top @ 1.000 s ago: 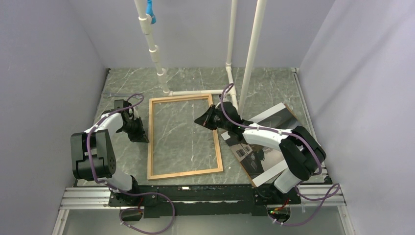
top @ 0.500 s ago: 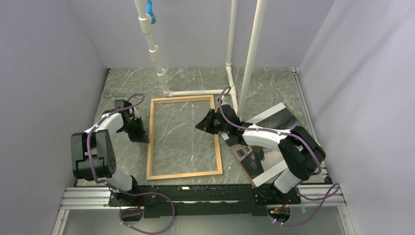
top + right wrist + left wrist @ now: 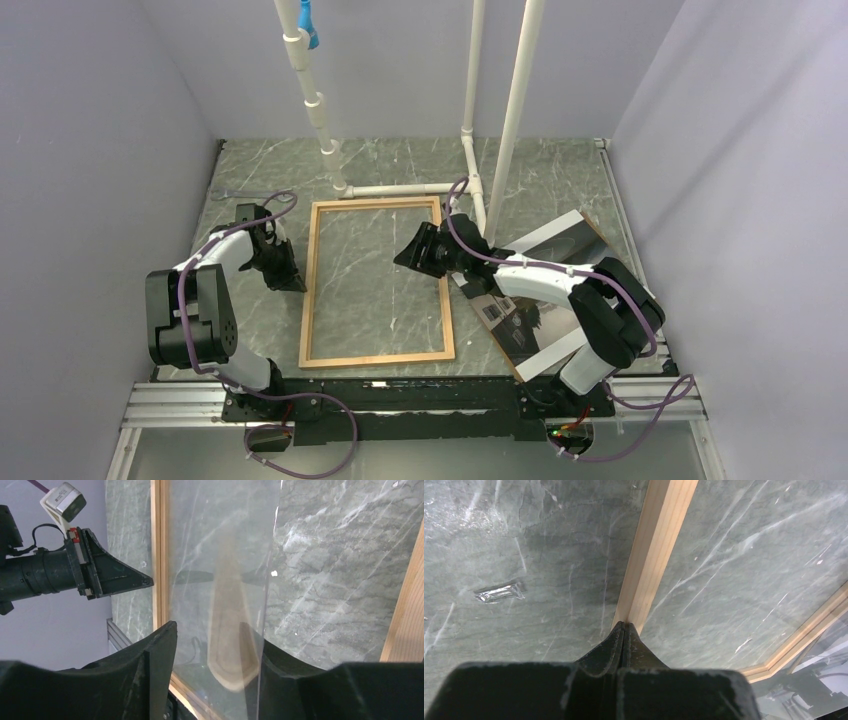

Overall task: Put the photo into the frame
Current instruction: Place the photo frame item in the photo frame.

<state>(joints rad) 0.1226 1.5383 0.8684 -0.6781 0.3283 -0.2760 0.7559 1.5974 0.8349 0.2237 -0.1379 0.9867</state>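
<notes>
Frame (image 3: 376,356) being readied, photo (image 3: 535,325) lying outside it
Right gripper (image 3: 408,252) is hovering over the frame's right side, fingers parted around the edge of a clear sheet (image 3: 220,555) and seemingly not pinching it; left gripper (image 3: 293,283) is resting its closed tips on the left strip, holding nothing. The photo is lying face up on the table (image 3: 560,180) right of the frame, partly under the right arm. Done well, the right arm is lifting away without dragging the sheet while the left is steadying the wood. The frame is holding no print; whether the sheet is lying flat inside, I cannot tell
</notes>
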